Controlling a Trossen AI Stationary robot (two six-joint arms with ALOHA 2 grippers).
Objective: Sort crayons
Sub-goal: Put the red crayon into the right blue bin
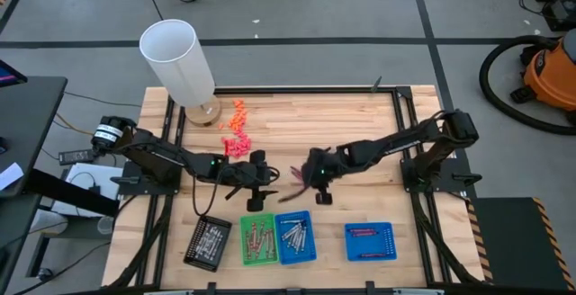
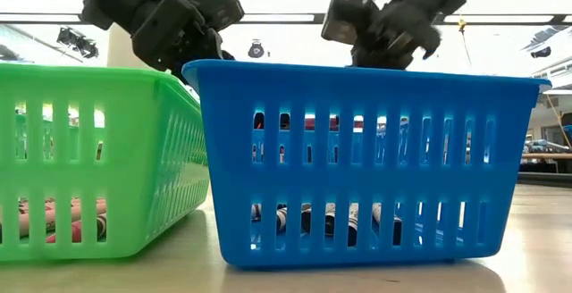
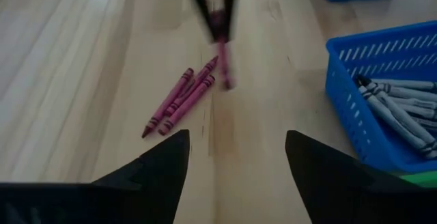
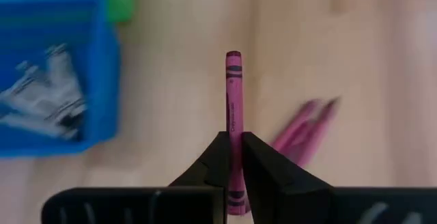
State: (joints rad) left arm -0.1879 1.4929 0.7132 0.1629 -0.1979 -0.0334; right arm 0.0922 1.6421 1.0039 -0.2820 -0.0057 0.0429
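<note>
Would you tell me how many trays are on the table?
4, in one row, left to right: black tray, green tray, blue tray beside it, second blue tray set apart.

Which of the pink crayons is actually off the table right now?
The one pinched in the right gripper: that pink crayon sticks out from its shut fingers. The other pink crayons lie loose on the table.

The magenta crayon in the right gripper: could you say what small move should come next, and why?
Probably carry it toward the far-right blue tray. The right gripper is shut on the magenta crayon, lifted off the table; the middle blue tray holds grey crayons, and the far-right one seems to hold pink ones.
</note>
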